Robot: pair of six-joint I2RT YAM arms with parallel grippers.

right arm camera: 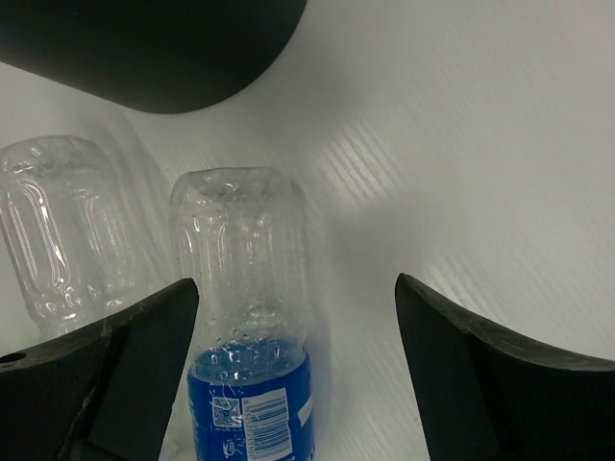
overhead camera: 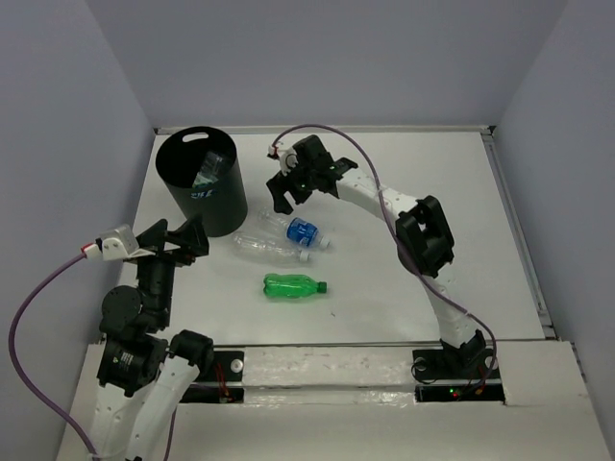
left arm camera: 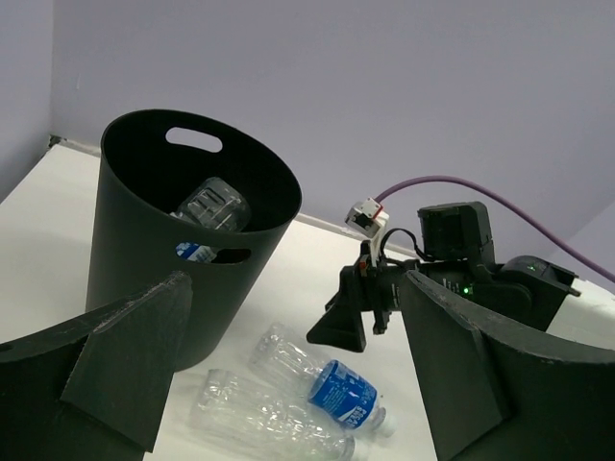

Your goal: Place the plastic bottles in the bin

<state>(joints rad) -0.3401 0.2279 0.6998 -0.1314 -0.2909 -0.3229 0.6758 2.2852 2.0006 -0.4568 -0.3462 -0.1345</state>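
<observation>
Lying on the white bench beside the black bin are a blue-labelled clear bottle, a plain clear bottle alongside it, and a green bottle nearer the arm bases. Another clear bottle is seen inside the bin. The right claw is spread wide and empty above the blue-labelled bottle. The left claw is likewise spread wide and empty, near the bin.

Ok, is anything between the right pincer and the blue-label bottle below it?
Nothing visible. The right pincer hangs open over the blue-label bottle. The plain clear bottle lies close beside it and could crowd one finger.
</observation>
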